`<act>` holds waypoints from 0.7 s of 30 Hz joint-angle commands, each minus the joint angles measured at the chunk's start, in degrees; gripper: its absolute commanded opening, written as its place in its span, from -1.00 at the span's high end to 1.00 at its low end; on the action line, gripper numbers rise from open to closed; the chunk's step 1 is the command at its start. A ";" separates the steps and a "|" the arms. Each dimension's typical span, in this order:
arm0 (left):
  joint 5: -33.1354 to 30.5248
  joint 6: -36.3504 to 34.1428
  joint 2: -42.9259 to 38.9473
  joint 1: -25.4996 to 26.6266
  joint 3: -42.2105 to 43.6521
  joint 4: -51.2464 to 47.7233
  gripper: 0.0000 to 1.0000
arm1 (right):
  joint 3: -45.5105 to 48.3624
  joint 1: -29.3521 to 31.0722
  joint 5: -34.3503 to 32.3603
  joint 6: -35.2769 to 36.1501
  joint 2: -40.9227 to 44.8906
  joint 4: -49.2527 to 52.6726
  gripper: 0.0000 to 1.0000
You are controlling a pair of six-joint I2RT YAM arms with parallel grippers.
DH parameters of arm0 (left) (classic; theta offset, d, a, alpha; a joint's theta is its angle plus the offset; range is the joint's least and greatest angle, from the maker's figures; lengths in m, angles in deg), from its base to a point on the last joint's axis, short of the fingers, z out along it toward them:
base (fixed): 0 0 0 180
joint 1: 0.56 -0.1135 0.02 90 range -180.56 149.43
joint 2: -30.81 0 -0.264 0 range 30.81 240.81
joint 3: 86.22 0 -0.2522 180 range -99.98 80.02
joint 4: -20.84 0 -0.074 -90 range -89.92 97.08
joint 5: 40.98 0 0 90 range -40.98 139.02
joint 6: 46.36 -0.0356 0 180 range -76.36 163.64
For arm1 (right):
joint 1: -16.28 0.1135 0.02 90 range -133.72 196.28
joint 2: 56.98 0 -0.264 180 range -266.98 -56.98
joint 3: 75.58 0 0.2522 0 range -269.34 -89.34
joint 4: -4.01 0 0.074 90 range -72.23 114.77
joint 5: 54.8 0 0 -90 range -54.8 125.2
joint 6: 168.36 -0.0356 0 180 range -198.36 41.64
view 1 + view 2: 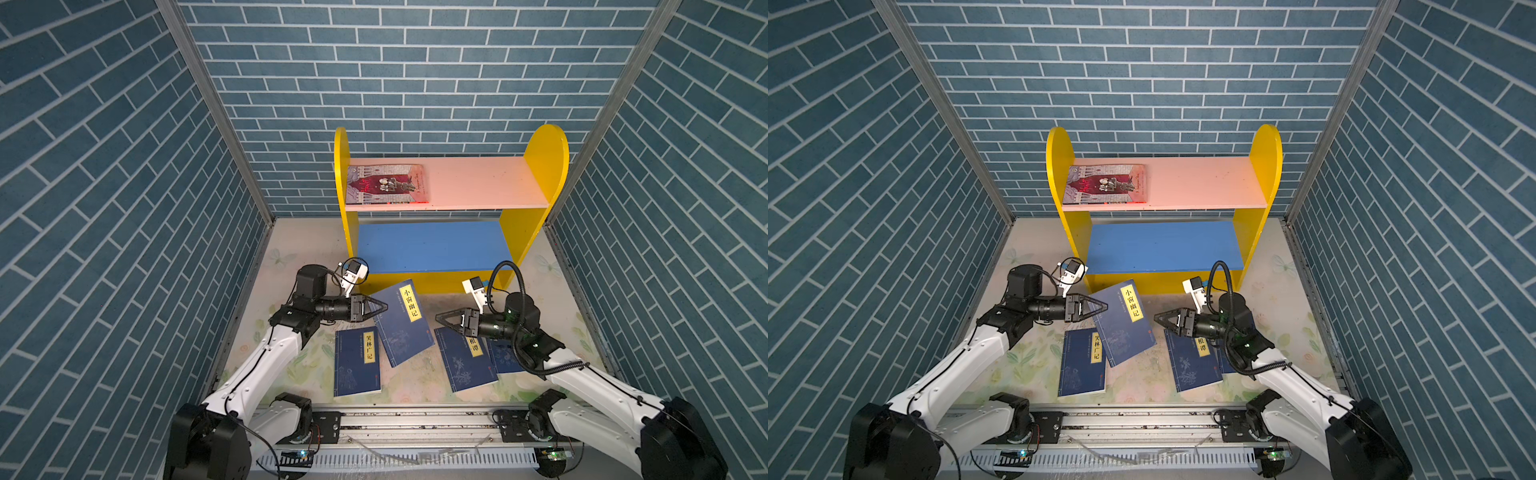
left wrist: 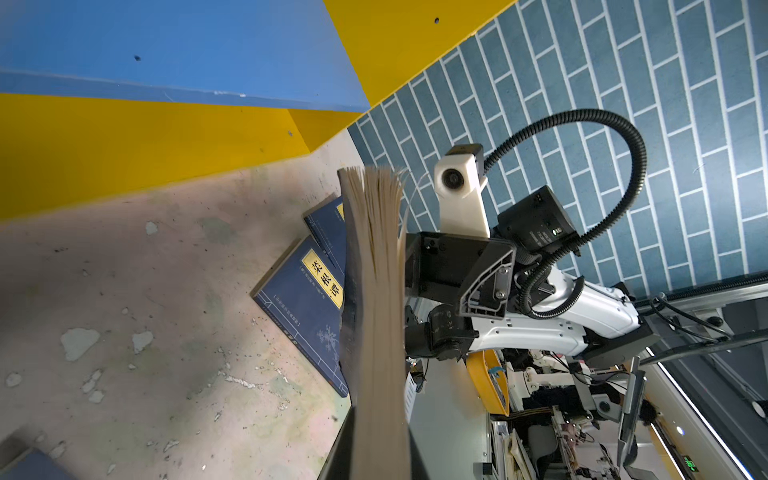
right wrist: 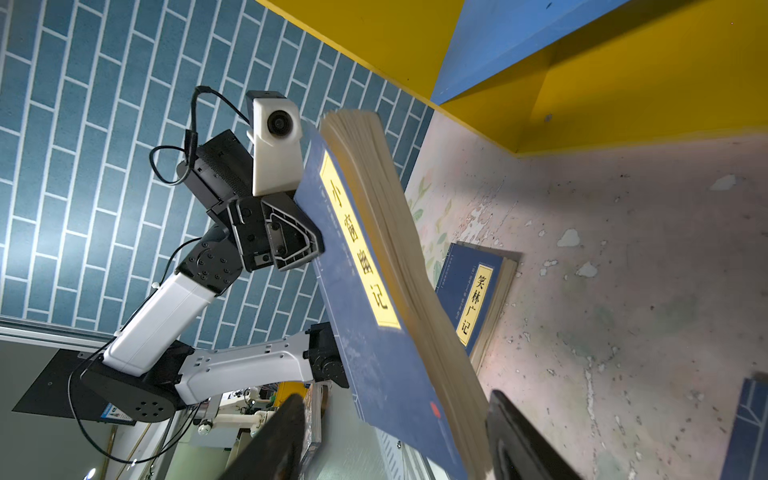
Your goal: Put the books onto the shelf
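One grey-red book [image 1: 386, 184] on the shelf [image 1: 478, 183] — four navy books [image 1: 401, 324] left: we grip one in the left claw [image 1: 384, 308], right claw [image 1: 439, 318] released, three beneath.

Shelf [image 1: 544, 166] stands at the rear of the surface [image 1: 415, 386]. One book [image 1: 388, 185] lies flat on its upper board [image 1: 478, 183], left end. Before the shelf, a raised book [image 1: 401, 328], tilted, overhangs a flat book [image 1: 357, 361] at front left. Two overlapping books [image 1: 465, 361] lie right of these.
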 commanded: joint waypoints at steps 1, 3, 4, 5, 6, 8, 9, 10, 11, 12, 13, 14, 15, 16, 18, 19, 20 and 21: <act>0.79 0.91 -0.81 -0.37 -3.22 0.95 1.00 | 2.78 -0.27 -3.99 -3.75 4.36 0.37 -0.49; 0.79 -0.08 -0.65 -0.37 -4.19 -0.82 1.00 | 5.44 -0.17 -5.11 -7.14 6.23 -3.89 -0.52; 0.79 -0.56 -0.46 -0.37 -4.52 -1.46 1.00 | 6.57 -0.16 -5.71 -8.39 6.74 -5.58 -0.55; 0.79 -1.33 -0.39 -0.37 -4.98 -2.23 1.00 | 7.99 -0.11 -6.39 -9.63 7.20 -7.70 -0.59; 0.64 -2.56 -0.14 -0.31 -5.42 -3.11 1.00 | 9.53 -0.08 -7.01 -10.88 7.24 -10.17 -0.62; -0.09 -4.69 0.51 -0.37 -6.81 -5.32 1.00 | 11.13 -0.03 -7.25 -12.78 6.75 -15.00 -0.62; -0.26 -4.75 0.98 -0.37 -7.37 -5.75 1.00 | 11.63 0.07 -7.38 -13.74 6.38 -17.17 -0.62; -0.26 -4.47 1.28 -0.29 -7.72 -5.53 1.00 | 12.00 0.21 -7.53 -14.50 6.04 -18.83 -0.62; -0.55 -3.92 1.56 -0.29 -7.98 -5.03 1.00 | 12.13 0.40 -7.58 -15.14 5.67 -20.45 -0.62; -1.06 -3.58 1.90 -0.20 -8.04 -4.50 1.00 | 12.11 0.68 -7.58 -15.46 5.26 -21.44 -0.62; -1.70 -3.03 2.05 -0.07 -8.07 -4.00 1.00 | 11.90 1.00 -7.49 -15.47 4.95 -21.57 -0.63; -2.35 -1.83 2.35 0.05 -7.88 -3.03 1.00 | 11.56 1.30 -7.40 -15.45 4.47 -21.81 -0.63; -2.75 -0.05 2.49 0.15 -7.51 -1.13 1.00 | 11.61 1.77 -7.48 -15.47 3.88 -22.76 -0.64; -3.02 1.52 2.52 0.15 -7.03 0.84 1.00 | 11.52 2.07 -7.58 -15.55 3.34 -23.48 -0.64; -3.32 4.97 2.50 0.15 -6.06 5.27 1.00 | 11.57 2.38 -7.67 -15.82 2.12 -24.77 -0.64; -3.57 5.90 2.56 0.15 -5.97 6.42 1.00 | 11.54 2.54 -7.75 -16.03 1.67 -25.51 -0.64; -3.94 6.93 2.56 0.15 -5.98 7.18 1.00 | 11.59 2.71 -7.94 -16.24 1.13 -26.50 -0.64; -4.04 7.76 2.34 0.15 -6.09 7.96 1.00 | 11.45 2.89 -8.01 -16.59 0.70 -27.33 -0.64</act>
